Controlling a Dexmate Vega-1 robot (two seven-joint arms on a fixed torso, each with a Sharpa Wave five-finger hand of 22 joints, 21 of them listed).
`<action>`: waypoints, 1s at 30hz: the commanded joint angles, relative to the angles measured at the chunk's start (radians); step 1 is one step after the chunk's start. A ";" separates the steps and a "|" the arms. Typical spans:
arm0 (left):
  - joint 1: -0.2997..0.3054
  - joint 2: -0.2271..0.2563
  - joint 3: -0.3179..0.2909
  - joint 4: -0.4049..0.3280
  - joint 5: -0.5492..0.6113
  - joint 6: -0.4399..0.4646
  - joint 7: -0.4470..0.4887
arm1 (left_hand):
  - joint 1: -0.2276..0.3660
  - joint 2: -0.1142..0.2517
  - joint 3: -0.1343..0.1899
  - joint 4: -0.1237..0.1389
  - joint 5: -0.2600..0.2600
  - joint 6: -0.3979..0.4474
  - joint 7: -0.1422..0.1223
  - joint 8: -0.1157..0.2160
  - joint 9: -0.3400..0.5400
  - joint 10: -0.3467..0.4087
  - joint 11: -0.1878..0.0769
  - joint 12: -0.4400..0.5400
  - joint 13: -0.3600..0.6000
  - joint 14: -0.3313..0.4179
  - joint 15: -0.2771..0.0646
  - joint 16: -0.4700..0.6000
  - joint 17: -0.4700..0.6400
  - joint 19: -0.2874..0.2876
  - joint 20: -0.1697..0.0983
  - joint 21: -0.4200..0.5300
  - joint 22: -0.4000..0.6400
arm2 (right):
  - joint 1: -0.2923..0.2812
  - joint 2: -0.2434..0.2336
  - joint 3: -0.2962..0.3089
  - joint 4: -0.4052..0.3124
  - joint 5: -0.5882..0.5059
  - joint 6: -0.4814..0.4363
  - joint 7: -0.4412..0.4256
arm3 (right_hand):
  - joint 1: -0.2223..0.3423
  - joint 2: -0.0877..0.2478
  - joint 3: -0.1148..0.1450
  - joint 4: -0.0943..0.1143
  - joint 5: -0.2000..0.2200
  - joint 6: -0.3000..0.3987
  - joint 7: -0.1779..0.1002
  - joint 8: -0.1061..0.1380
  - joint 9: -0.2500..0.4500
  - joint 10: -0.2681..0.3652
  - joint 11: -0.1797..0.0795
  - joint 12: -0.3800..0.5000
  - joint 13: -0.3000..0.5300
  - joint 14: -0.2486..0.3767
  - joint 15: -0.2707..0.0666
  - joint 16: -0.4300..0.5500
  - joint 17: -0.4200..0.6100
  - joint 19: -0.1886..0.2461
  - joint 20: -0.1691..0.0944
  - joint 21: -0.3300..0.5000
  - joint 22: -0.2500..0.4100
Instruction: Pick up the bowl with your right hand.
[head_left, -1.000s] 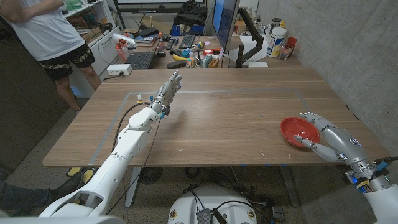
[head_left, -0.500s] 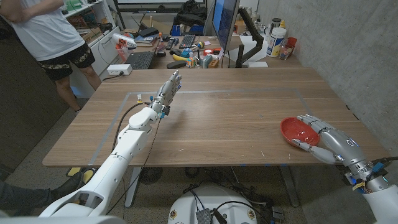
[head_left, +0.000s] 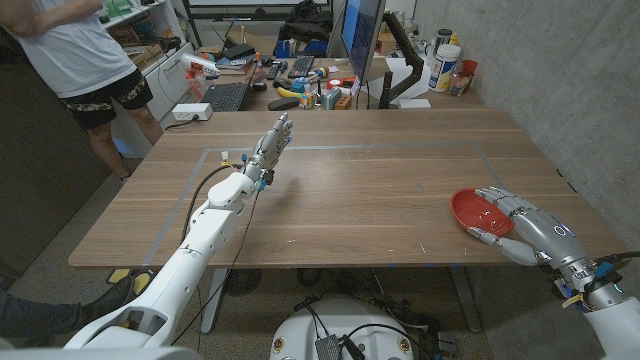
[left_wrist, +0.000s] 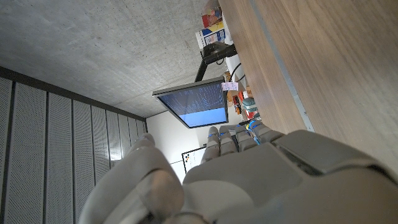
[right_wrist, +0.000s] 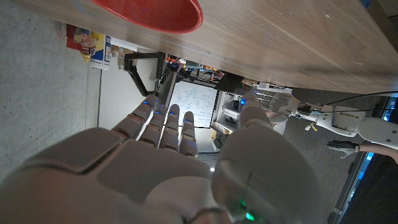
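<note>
Now the right hand (head_left: 520, 225), fingers spread and holding nothing, reaches over the red bowl (head_left: 475, 208).

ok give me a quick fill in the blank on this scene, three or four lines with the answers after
1. The bowl on the wooden table is coloured ____.
2. The bowl sits near the table's front edge on the robot's ____ side.
3. The hand closest to the bowl is the ____ hand.
4. The left hand holds ____, its fingers stretched out over the table.

Missing words: red; right; right; nothing
</note>
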 joint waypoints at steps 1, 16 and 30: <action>-0.008 -0.004 0.003 0.012 0.002 0.002 0.000 | 0.010 0.001 -0.004 -0.002 -0.002 0.007 0.003 -0.001 0.003 -0.003 -0.001 0.000 0.005 -0.002 0.000 0.002 0.005 -0.009 0.004 0.003 0.006 | -0.016 -0.026 -0.009 -0.010 -0.049 -0.061 -0.024 | 0.004 -0.015 -0.002 -0.001 0.006 0.002 -0.004 0.000 0.003 0.001 0.000 0.002 0.005 0.007 -0.002 0.001 0.002 0.004 0.008 0.000 0.002; -0.010 -0.011 0.002 0.023 0.003 -0.003 0.002 | 0.012 0.003 -0.007 -0.002 -0.003 0.006 0.001 -0.001 0.003 -0.005 -0.001 -0.001 0.005 -0.002 0.000 0.002 0.005 -0.009 0.005 0.003 0.006 | -0.037 -0.060 -0.011 -0.024 -0.058 -0.112 -0.015 | 0.014 -0.024 -0.003 0.001 0.013 -0.010 -0.009 -0.004 0.003 -0.007 -0.001 0.000 0.005 0.003 -0.002 0.000 0.002 0.002 0.012 -0.001 0.002; -0.013 -0.013 0.000 0.029 0.004 -0.004 0.001 | 0.013 0.004 -0.010 -0.002 -0.003 0.007 0.003 -0.001 0.003 -0.006 -0.004 -0.001 0.005 -0.002 0.000 0.002 0.005 -0.009 0.005 0.003 0.006 | -0.046 -0.072 -0.026 -0.042 -0.071 -0.180 0.018 | 0.022 -0.035 -0.005 0.004 0.022 -0.023 -0.011 -0.006 0.003 -0.018 0.000 -0.003 0.006 0.001 0.005 0.000 0.003 0.000 0.029 -0.001 0.003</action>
